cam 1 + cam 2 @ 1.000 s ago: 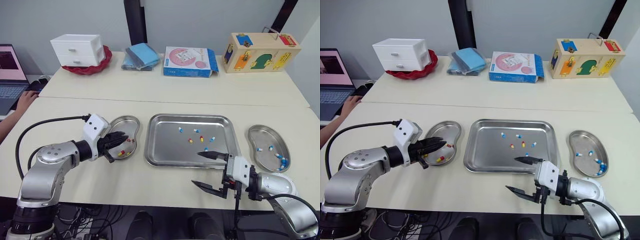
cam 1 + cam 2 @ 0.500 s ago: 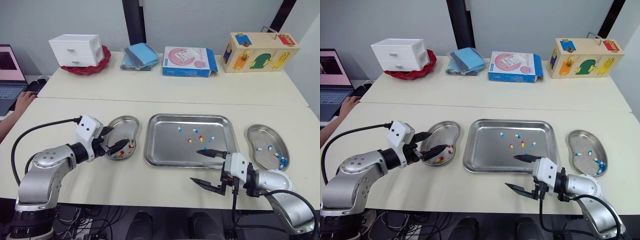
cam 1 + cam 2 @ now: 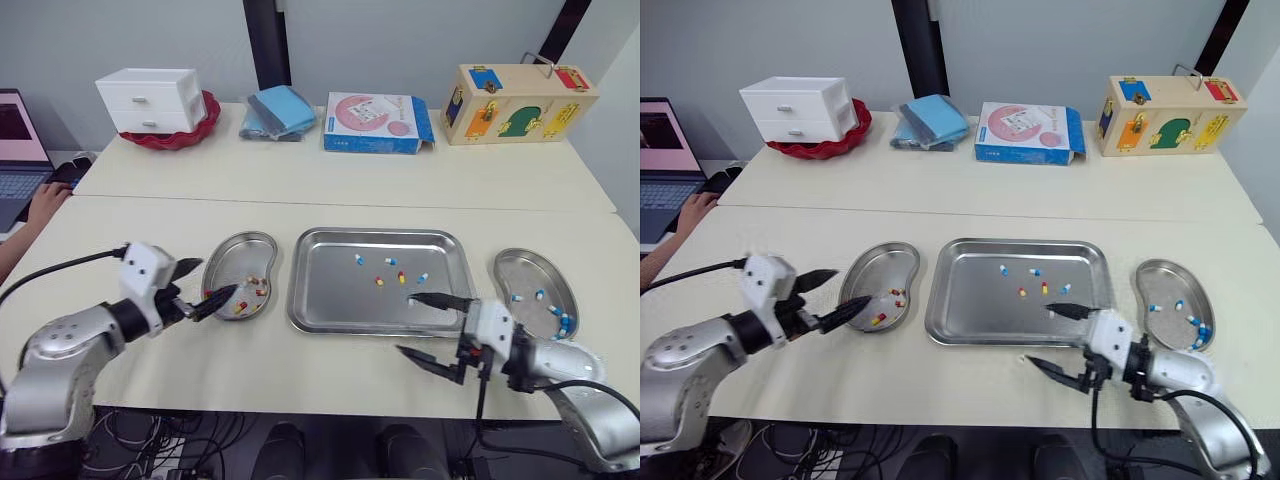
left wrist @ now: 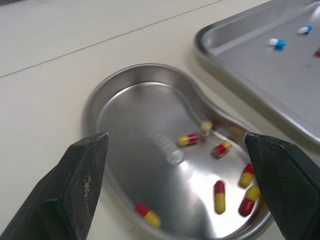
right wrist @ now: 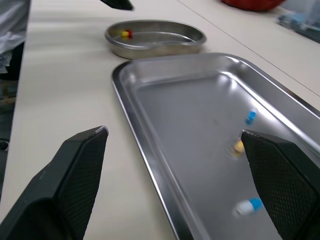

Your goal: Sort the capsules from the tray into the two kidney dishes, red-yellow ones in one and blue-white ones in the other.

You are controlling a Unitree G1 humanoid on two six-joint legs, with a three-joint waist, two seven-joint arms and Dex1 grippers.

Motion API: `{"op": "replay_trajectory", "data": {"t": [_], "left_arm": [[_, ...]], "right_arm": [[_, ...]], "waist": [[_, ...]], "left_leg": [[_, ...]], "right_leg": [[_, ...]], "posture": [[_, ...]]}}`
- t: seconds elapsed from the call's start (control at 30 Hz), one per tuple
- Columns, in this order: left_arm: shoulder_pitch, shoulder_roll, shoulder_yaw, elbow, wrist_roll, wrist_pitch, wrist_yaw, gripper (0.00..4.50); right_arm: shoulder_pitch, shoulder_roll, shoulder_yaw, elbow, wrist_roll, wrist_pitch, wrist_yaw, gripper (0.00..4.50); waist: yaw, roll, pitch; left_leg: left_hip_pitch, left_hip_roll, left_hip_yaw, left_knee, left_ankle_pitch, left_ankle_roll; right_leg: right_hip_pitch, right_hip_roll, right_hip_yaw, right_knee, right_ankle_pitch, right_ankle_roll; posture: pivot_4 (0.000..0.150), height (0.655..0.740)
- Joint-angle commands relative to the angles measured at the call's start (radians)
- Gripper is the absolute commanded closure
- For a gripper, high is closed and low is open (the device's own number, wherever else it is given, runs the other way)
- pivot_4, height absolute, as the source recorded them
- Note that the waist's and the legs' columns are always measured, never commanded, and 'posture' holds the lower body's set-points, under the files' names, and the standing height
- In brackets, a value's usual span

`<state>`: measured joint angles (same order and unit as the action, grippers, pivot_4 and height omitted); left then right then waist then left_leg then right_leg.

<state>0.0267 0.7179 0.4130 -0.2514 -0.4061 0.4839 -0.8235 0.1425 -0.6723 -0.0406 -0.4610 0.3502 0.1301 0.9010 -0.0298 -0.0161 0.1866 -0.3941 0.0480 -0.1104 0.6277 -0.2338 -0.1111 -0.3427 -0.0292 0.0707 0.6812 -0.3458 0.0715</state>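
Note:
The steel tray (image 3: 335,300) lies mid-table with a few blue-white capsules (image 3: 359,259) and red-yellow capsules (image 3: 380,281) on it. To its left, the left kidney dish (image 3: 240,255) holds several red-yellow capsules (image 4: 218,196). To its right, the right kidney dish (image 3: 528,275) holds blue-white capsules (image 3: 518,297). My left gripper (image 3: 205,284) is open and empty at that dish's near-left rim, seen wide apart in the left wrist view (image 4: 175,136). My right gripper (image 3: 407,323) is open and empty at the tray's near-right edge, its upper finger over the tray.
On the far table stand a white drawer box (image 3: 148,98) in a red basket, folded blue cloths (image 3: 275,110), a pink-blue box (image 3: 378,122) and a wooden toy box (image 3: 520,103). A laptop and a person's hand (image 3: 45,200) are at the far left.
My left gripper went from shut over the left dish to open and drew back to the left. My right gripper shifted slightly right, still open.

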Motion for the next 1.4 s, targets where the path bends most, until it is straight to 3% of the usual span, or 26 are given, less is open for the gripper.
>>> {"op": "replay_trajectory", "data": {"t": [0.03, 0.23, 0.43, 0.8, 0.97, 1.23, 1.4], "left_arm": [[0.074, 0.026, 0.123, 0.045, -0.013, -0.064, -0.024, 0.05], [0.223, 0.037, 0.22, 0.132, -0.031, -0.088, -0.071, 0.05], [0.335, 0.019, 0.227, 0.168, -0.02, -0.131, -0.101, 0.05], [0.374, -0.007, 0.206, 0.148, -0.034, -0.171, -0.092, 0.05], [0.432, -0.009, 0.185, 0.042, -0.098, -0.178, -0.193, 0.05], [0.46, -0.067, 0.029, -0.241, -0.226, -0.193, -0.286, 0.05], [0.391, -0.144, -0.053, -0.248, -0.205, -0.277, -0.256, 0.05]], "right_arm": [[0.075, -0.055, -0.175, -0.04, 0.066, 0.026, 0.006, 0.0], [0.234, -0.133, -0.423, 0.047, 0.091, 0.02, 0.086, 0.0], [0.311, -0.188, -0.588, 0.233, 0.084, 0.022, 0.166, 0.0], [0.314, -0.199, -0.596, 0.286, 0.041, 0.018, 0.181, 0.0], [0.314, -0.201, -0.598, 0.288, 0.03, 0.018, 0.189, 0.0], [0.4, -0.195, -0.636, 0.28, 0.022, 0.006, 0.23, 0.0], [0.465, -0.184, -0.654, 0.232, 0.027, 0.016, 0.243, 0.0]], "waist": [[0.0, 0.0, 0.0], [0.0, 0.0, 0.0], [-0.001, -0.001, 0.0], [-0.002, -0.001, 0.0], [-0.002, -0.001, 0.0], [0.001, -0.001, 0.0], [0.0, 0.001, -0.002]], "left_leg": [[0.0, 0.0, 0.0, 0.0, 0.0, 0.0], [0.0, 0.0, 0.001, 0.0, 0.0, 0.0], [0.002, 0.0, 0.002, 0.0, 0.0, 0.0], [0.002, 0.0, 0.002, 0.0, 0.0, 0.0], [0.002, 0.0, 0.002, -0.001, 0.0, 0.0], [0.001, 0.0, 0.003, 0.0, 0.0, 0.0], [0.002, 0.0, 0.003, 0.0, 0.0, 0.0]], "right_leg": [[0.0, 0.0, 0.0, 0.0, 0.0, 0.0], [0.0, 0.0, 0.0, 0.0, 0.0, 0.0], [0.001, 0.0, 0.001, 0.0, 0.0, 0.0], [0.001, 0.0, 0.001, -0.001, -0.001, 0.0], [0.001, 0.0, 0.002, -0.001, -0.001, 0.0], [0.001, 0.0, 0.002, -0.001, -0.001, 0.0], [0.002, 0.0, 0.002, -0.001, -0.001, 0.0]], "posture": [[0.15, 0.74], [0.15, 0.74], [0.15, 0.74], [0.15, 0.74], [0.15, 0.74], [0.15, 0.74], [0.15, 0.74]]}}
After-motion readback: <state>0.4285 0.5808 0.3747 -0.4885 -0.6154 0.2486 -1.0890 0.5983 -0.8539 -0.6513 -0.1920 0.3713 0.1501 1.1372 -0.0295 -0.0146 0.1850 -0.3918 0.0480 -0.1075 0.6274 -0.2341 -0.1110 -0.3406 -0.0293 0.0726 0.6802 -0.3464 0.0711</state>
